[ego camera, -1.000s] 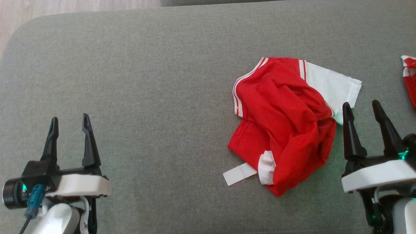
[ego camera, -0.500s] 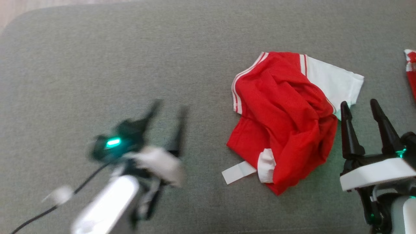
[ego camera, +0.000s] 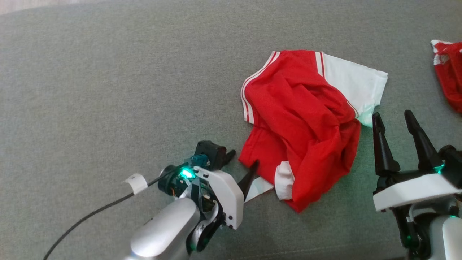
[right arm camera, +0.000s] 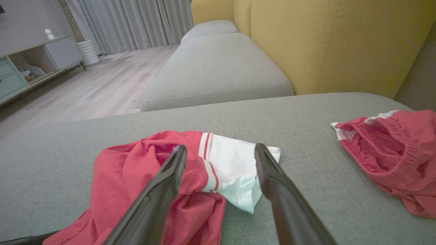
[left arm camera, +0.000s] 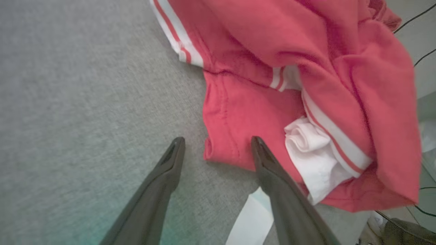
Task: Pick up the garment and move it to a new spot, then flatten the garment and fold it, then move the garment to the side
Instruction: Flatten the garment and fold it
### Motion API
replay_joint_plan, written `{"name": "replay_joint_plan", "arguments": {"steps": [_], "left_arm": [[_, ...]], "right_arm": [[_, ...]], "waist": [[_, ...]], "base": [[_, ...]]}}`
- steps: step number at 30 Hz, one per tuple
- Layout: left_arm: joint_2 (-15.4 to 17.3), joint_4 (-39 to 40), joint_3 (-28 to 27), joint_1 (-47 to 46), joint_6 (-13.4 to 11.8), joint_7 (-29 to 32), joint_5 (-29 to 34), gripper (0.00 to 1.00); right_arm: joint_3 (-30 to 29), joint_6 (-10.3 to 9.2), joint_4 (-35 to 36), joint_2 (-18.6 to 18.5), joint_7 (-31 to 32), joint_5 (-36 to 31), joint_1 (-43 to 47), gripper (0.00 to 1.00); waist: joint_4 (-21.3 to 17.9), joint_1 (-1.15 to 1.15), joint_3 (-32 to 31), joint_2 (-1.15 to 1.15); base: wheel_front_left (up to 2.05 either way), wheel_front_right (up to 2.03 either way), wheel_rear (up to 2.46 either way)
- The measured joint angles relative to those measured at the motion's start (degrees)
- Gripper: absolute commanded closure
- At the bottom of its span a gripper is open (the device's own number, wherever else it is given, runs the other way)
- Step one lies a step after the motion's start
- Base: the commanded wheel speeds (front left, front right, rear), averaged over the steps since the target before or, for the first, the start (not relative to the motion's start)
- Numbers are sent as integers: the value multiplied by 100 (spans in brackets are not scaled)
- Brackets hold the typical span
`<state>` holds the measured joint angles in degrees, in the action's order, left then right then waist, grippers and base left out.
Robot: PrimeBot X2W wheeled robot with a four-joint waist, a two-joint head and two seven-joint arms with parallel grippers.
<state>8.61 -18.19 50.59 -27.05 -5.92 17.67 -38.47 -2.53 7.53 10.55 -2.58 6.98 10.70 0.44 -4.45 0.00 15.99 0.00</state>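
Your left gripper (ego camera: 244, 159), fingers apart: the garment (ego camera: 303, 119) has its hem corner between the tips, with open cushion (ego camera: 108, 90) to the left. Right gripper (ego camera: 392, 113), apart, empty, is just right of the garment. Two garments counted; the second red garment (ego camera: 449, 79) lies beyond the right gripper.

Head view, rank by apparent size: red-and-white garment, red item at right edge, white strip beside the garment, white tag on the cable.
1. red-and-white garment, clearly largest.
2. red item, cut off by the frame; visible part only.
3. white strip and cable tag look alike; strip partly hidden, so unranked.
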Motion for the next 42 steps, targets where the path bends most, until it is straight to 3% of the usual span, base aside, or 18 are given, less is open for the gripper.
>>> {"name": "replay_joint_plan", "arguments": {"steps": [6, 7, 8, 12, 16, 23, 24, 31, 34, 37, 38, 39, 40, 42], "left_arm": [[-146, -364, 12, -178, 218, 22, -148, 0], [-172, -412, 12, -223, 249, 20, -178, 54], [-193, -465, 15, -261, 297, -16, -186, 100], [-201, -614, 13, -322, 393, -222, -188, 100], [-99, -291, -126, -318, 287, -695, -94, 100], [620, 999, -861, -213, -442, -1092, 16, 100], [620, 999, -861, -213, -442, -1092, 16, 100], [1244, 1928, -1751, 576, -1250, -1234, -138, 100], [1337, 1963, -2119, 906, -1376, -1349, -430, 100], [1323, 1731, -2287, 1112, -1287, -1493, -709, 100], [1310, 1586, -2288, 1132, -1222, -1533, -759, 94], [1288, 1429, -2288, 1133, -1163, -1546, -813, 5], [1256, 1287, -2292, 1132, -1132, -1568, -864, 0], [1195, 1057, -2295, 1131, -1113, -1737, -861, 0]], "right_arm": [[8, 0, -71, 0, -29, 41, -4, 0], [8, 0, -91, 0, -49, 41, -8, 0], [7, 0, -107, 0, -51, 42, -15, 0], [-64, 0, -171, 0, -77, 43, -59, 0], [-214, 0, -213, 0, -93, 49, -68, 0], [-412, 0, -220, 0, -94, 90, -23, 0], [-412, 0, -220, 0, -94, 90, -23, 0], [-487, 0, -221, 0, -91, 126, 25, 0], [-495, 0, -220, 0, -85, 126, 25, 0], [-492, 0, -216, 0, -59, 126, 24, 0], [-489, 0, -212, 0, -59, 125, 24, 0], [-476, 0, -204, 0, -59, 125, 20, 0], [-465, 0, -203, 1, -58, 125, 16, 0], [-444, 0, -190, 1, -59, 123, 16, 0]], "waist": [[-83, 0, 50, 0], [-95, 0, 61, 0], [-106, 0, 70, 0], [-127, 0, 40, 0], [-104, 0, -82, 0], [12, 0, -268, 0], [12, 0, -268, 0], [65, 0, -243, 0], [80, 0, -207, 0], [93, 0, -177, 0], [99, 0, -171, 0], [100, 0, -168, 0], [99, 0, -168, 0], [97, 0, -173, 0]], "base": [[0, 0, 0], [0, 0, 0], [0, 0, 0], [0, 0, 0], [0, 0, 0], [0, 0, 0], [0, 0, 0], [0, 0, 0], [0, 0, 0], [0, 0, 0], [0, 0, 0], [0, 0, 0], [0, 0, 0], [0, 0, 0]]}}
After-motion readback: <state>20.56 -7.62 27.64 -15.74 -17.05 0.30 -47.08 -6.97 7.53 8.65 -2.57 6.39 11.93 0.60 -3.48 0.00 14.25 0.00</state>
